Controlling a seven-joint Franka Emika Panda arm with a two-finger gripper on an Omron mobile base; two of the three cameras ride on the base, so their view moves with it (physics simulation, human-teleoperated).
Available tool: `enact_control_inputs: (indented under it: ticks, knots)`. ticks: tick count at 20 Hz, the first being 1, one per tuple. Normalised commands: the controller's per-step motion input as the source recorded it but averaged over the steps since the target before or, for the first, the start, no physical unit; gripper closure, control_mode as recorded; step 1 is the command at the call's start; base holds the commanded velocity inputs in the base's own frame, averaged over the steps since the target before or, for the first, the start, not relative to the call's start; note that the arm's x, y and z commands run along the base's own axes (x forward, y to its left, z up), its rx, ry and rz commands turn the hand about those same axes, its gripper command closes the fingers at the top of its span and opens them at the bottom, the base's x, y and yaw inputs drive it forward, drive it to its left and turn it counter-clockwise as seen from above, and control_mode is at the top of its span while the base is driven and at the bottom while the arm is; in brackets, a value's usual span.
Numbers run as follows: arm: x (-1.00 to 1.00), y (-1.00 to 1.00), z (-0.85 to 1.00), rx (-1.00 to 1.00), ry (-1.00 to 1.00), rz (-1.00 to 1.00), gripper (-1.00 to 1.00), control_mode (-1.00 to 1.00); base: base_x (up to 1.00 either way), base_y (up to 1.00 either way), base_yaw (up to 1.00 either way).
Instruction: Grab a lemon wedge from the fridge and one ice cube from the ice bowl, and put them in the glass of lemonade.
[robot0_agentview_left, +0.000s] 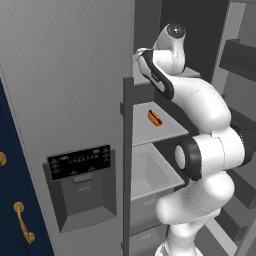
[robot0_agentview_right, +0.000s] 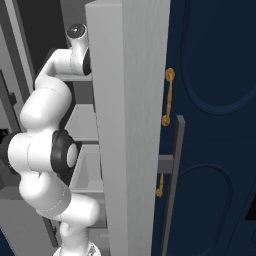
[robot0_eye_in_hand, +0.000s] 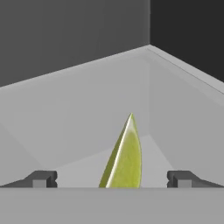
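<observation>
Grey fridge walls stand all around your arm, with the right door swung open and navy cabinets with brass handles beside it. You can see in the left base view that the arm reaches up and into an upper shelf, while a hot dog lies on the shelf below it and a pale drawer sits lower still. That hot dog is not your target, so leave it alone.

From the hand view, the lemon wedge stands on the pale shelf floor in a corner of the fridge, its thin tip pointing up. It sits between the two finger tips of the gripper, a little toward the right one but touching neither. The jaws are spread wide apart and hold nothing.

As I judge it, you are at the first pick of the task. The fridge is already open and the hand is lined up on the wedge, but the grasp is not yet made. What is left is most of the work: to close on the wedge, carry it out, drop it in the glass of lemonade, then fetch one ice cube from the ice bowl and put it in the same glass. The wedge looks thin and slippery, so I think the fingers should go a bit lower around it before you close them
</observation>
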Motion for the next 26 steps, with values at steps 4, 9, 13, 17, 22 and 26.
enact_control_inputs:
  ticks: [4,9,13,17,22,26]
  knots:
    - [-0.01,0.02,0.00,0.00,0.01,-0.02,-1.00,-1.00,0.00,0.00,0.00]
    - [-0.01,0.08,0.00,0.00,0.04,-0.04,-1.00,-1.00,0.00,0.00,0.00]
    - [-0.06,0.11,0.00,0.00,0.08,-0.05,-1.00,-1.00,0.00,0.00,0.00]
    - [0.08,0.01,-0.11,-0.01,0.05,-0.05,-1.00,-1.00,0.00,0.00,0.00]
    - [0.27,0.00,-0.28,-0.03,0.04,-0.03,-1.00,-1.00,0.00,0.00,0.00]
    - [0.23,0.00,-0.36,-0.04,0.00,-0.02,-1.00,-1.00,0.00,0.00,0.00]
